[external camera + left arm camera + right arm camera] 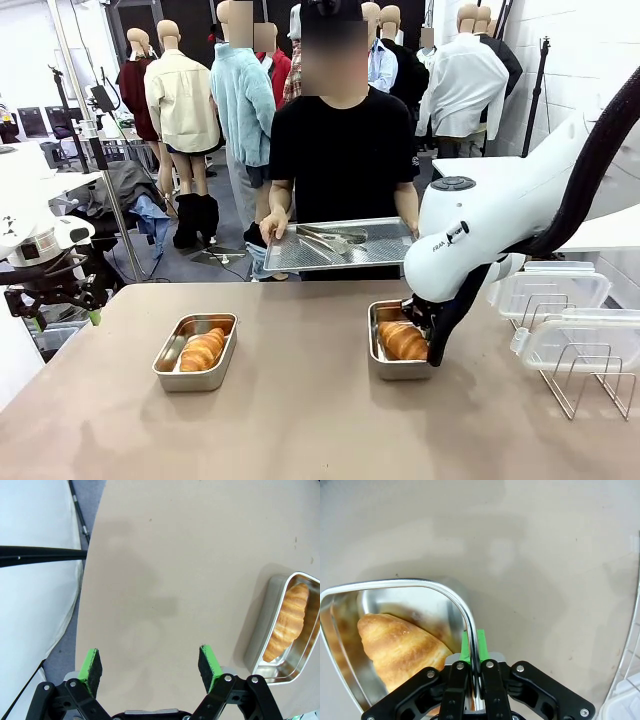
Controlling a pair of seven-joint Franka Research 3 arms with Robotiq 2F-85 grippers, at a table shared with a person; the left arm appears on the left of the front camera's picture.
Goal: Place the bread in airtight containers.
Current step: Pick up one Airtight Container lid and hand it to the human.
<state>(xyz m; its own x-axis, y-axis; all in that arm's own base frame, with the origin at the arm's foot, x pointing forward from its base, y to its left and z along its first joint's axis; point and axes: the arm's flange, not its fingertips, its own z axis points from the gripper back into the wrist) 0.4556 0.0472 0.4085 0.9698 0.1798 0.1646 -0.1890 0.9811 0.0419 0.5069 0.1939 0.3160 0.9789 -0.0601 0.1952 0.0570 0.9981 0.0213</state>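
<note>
- The bench (300,430) carries two steel tins, well apart. Each has bread inside and neither has a lid on.
- The right arm (500,215) comes in from its side and bends down to the right tin (390,370).
- At the far side a person holds a flat perforated tray (385,252) with tongs (335,238) lying on it.
- Clear lids (560,290) lie at the bench's right end by a wire rack (585,385), near the right tin but apart from it.
- The left tin (185,380) holds one croissant (203,348) lying lengthwise.
- The right tin holds the other croissant (403,342).
- The right pincer (474,652) is closed to a thin slit on the right tin's wall, near a corner. It does not grip the bread beside it.
- The left pincer (150,667) is spread wide and empty above bare bench, with the left tin off to one side.
- The filling looks done. The step in hand seems to be shifting or steadying the right tin. The next move calls for letting go of the wall, fetching a lid and seating it square on the rim before pressing.
</note>
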